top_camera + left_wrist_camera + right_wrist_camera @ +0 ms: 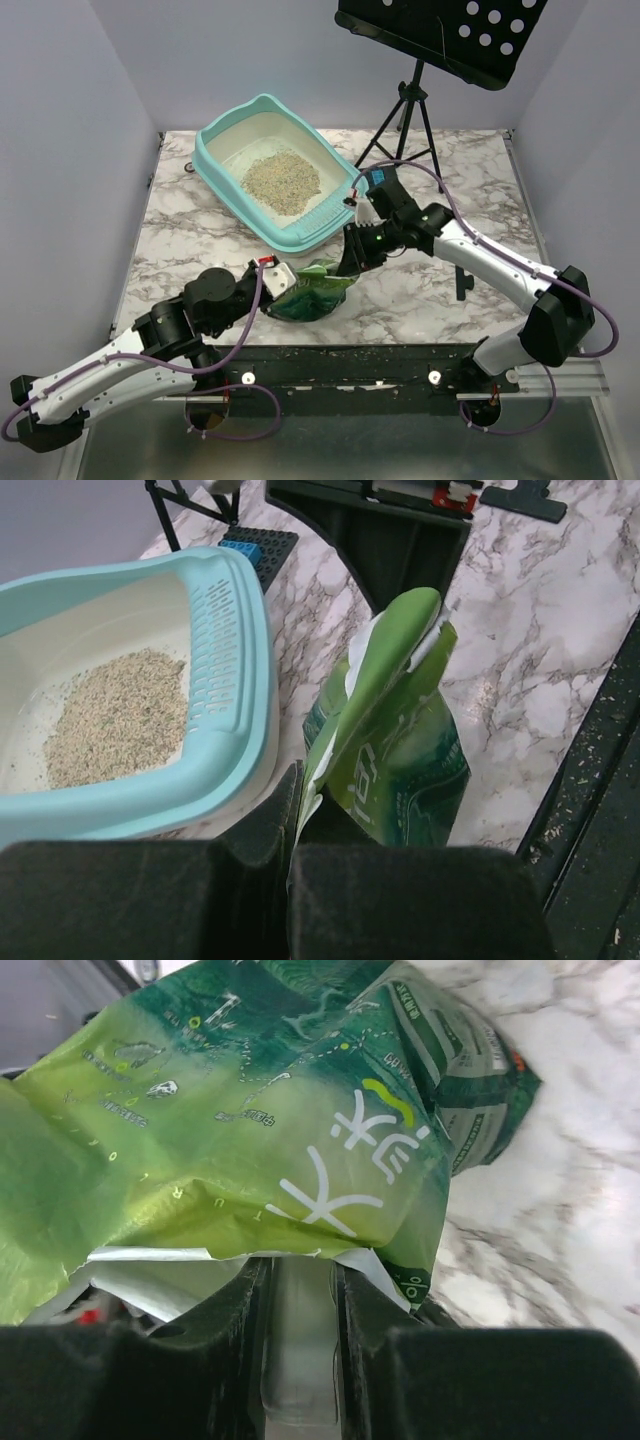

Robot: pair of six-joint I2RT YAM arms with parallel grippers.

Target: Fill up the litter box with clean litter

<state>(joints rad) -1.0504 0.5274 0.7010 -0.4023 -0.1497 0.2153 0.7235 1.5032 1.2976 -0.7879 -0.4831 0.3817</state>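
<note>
The clean litter (pixel 281 180) is lying as a loose pile in the middle of the litter box (pixel 296 238). The green bag (pixel 312 292) is sagging just in front of the box's slotted edge. The left gripper (pixel 288 283) is pinching the bag's torn rim with its jaws fully closed. The right gripper (pixel 345 262) is, I believe, clamping the opposite side with narrow jaws. The foil is looking thin, crinkly and slippery, so gripping the folded rim seems safest, and the grains will probably pour freely.

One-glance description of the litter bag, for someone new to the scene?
On the marble table, look beside the near corner of the teal litter box. There the left gripper and right gripper pinch the green bag: crinkly foil, white lettering, the only green thing.
</note>
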